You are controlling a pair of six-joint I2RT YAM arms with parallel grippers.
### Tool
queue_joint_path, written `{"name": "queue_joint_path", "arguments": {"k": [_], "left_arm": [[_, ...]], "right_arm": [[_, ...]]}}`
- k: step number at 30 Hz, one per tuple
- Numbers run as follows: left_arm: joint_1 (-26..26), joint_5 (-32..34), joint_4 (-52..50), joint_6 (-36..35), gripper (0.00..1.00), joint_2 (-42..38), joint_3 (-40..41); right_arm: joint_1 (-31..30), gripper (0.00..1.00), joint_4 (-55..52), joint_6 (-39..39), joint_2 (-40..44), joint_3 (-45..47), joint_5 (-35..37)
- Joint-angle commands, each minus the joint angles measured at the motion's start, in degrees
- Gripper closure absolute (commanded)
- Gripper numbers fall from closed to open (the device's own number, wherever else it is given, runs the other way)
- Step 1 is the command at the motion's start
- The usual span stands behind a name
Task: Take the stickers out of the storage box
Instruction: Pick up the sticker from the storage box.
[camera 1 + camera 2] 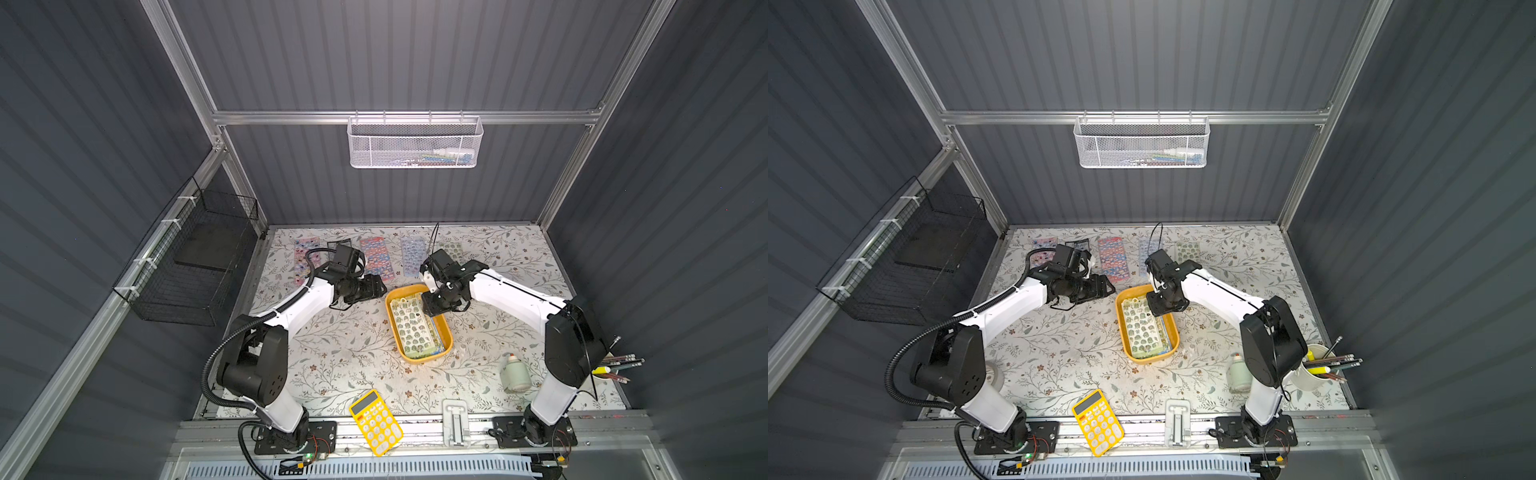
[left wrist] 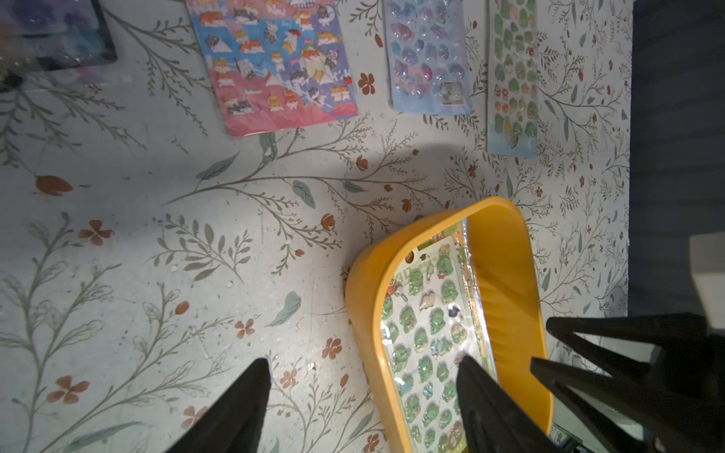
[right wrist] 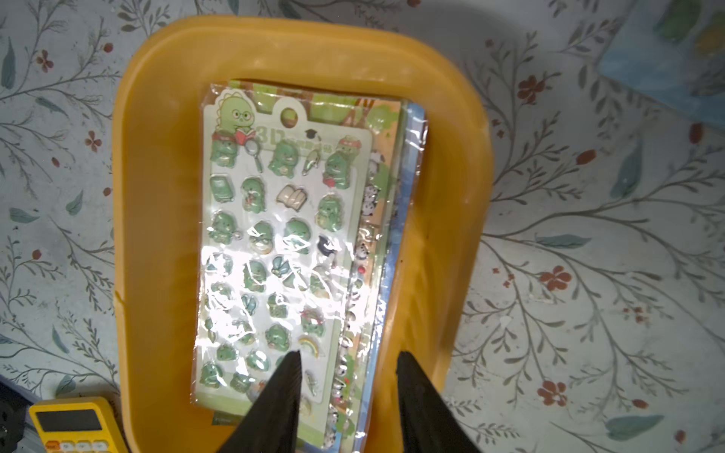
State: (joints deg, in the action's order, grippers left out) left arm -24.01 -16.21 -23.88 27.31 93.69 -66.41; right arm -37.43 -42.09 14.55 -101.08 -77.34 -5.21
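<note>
The mustard-yellow storage box (image 1: 392, 320) (image 1: 1122, 328) sits mid-table with a stack of stickers inside; a green dinosaur sheet (image 1: 413, 330) (image 3: 274, 235) lies on top. Several sticker sheets lie along the back of the table: pink (image 1: 305, 259), red-blue (image 1: 376, 255) (image 2: 274, 62), blue (image 1: 413, 255) and green (image 1: 453, 249). My right gripper (image 1: 430, 305) (image 3: 349, 355) hangs open over the box's far end, one finger above the top sheet, the other by the inner wall, nothing between them. My left gripper (image 1: 380, 289) (image 2: 365, 361) is open and hangs just left of the box's far-left corner.
A yellow calculator (image 1: 376, 422) lies at the front edge, beside a white holder (image 1: 456, 419). A glue bottle (image 1: 515, 372) and a pencil cup (image 1: 1312, 368) stand near the right arm's base. A white mesh basket (image 1: 415, 141) hangs on the back wall, a black wire basket (image 1: 195, 266) on the left.
</note>
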Motion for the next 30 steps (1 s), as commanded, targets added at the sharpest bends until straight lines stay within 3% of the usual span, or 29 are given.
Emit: {"name": "queue_joint_path", "arguments": {"k": [1,10,13,17,22,24,28,30], "left_arm": [[-2.27,1.2,0.0,0.99,0.24,1.52,0.25],[-5.09,-0.59,2.05,2.48,0.39,6.11,-0.88],[-6.04,-1.04,2.23,2.84,0.47,7.89,-1.76],[-6.2,-1.3,2.7,3.21,0.48,8.85,-2.06],[-6.18,-1.98,2.74,3.46,0.57,9.35,-2.52],[-6.29,-2.16,2.8,3.67,0.58,9.45,-2.49],[-6.27,-2.25,3.36,4.25,0.38,9.64,-2.87],[-6.31,-2.25,3.49,4.42,0.36,9.49,-3.08]], "right_arm": [[-0.76,0.55,0.89,0.99,0.23,1.77,-0.87],[-0.81,0.53,3.42,1.98,-4.88,2.14,-3.82],[-0.85,0.57,4.66,2.24,-6.39,1.65,-5.68],[-0.71,0.63,5.56,2.81,-8.6,0.85,-8.66],[0.16,0.66,8.04,4.31,-9.84,1.78,-13.05],[1.21,0.67,10.0,5.78,-9.84,3.05,-17.25],[3.49,0.72,14.26,8.83,-10.17,5.43,-23.57],[4.27,0.77,15.58,9.68,-10.4,6.12,-25.68]]}}
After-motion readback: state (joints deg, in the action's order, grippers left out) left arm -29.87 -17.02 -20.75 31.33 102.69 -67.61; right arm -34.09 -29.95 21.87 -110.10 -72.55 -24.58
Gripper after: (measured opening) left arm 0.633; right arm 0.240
